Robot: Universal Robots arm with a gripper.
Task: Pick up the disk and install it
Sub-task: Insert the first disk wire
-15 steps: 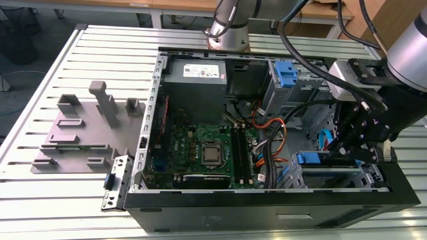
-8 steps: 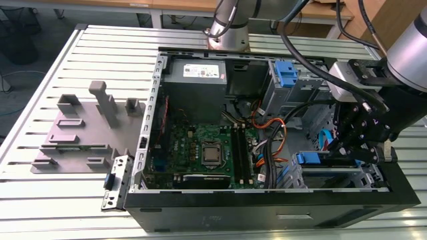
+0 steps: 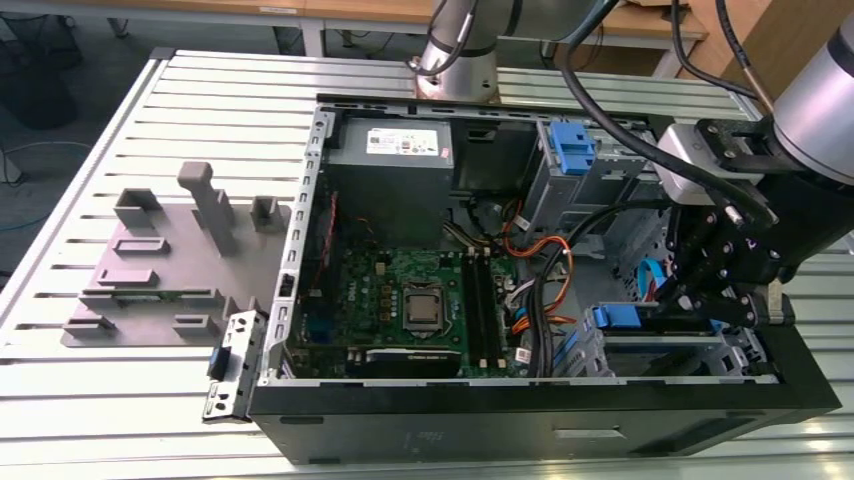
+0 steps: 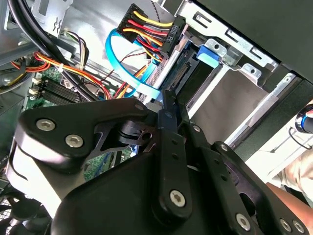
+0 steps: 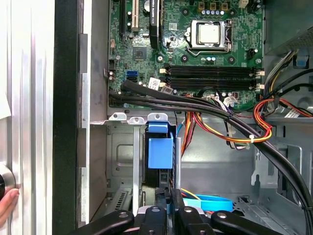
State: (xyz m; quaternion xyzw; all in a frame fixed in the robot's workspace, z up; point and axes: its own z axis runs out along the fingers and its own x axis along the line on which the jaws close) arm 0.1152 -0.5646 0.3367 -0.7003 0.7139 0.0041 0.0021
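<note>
The disk (image 5: 160,152) stands on edge in the drive cage (image 3: 694,350) at the case's front corner, on the exterior view's right. Its blue plastic rail (image 3: 618,318) faces the motherboard. In the second wrist view the disk (image 4: 182,73) shows its connector end and a blue rail tab (image 4: 208,54) against the cage's metal. My gripper (image 3: 697,310) reaches down into that cage. In both wrist views its black fingers (image 5: 157,198) meet on the disk's thin edge, so my gripper (image 4: 168,105) is shut on the disk.
The open case holds a motherboard (image 3: 400,300), a grey power supply (image 3: 394,145), a second blue bracket (image 3: 571,150) in the upper bay and bundled cables (image 5: 220,117). A blue flat cable (image 4: 122,63) hangs by the disk. A grey fixture (image 3: 174,260) lies outside. A hand (image 5: 7,205) rests beside the case.
</note>
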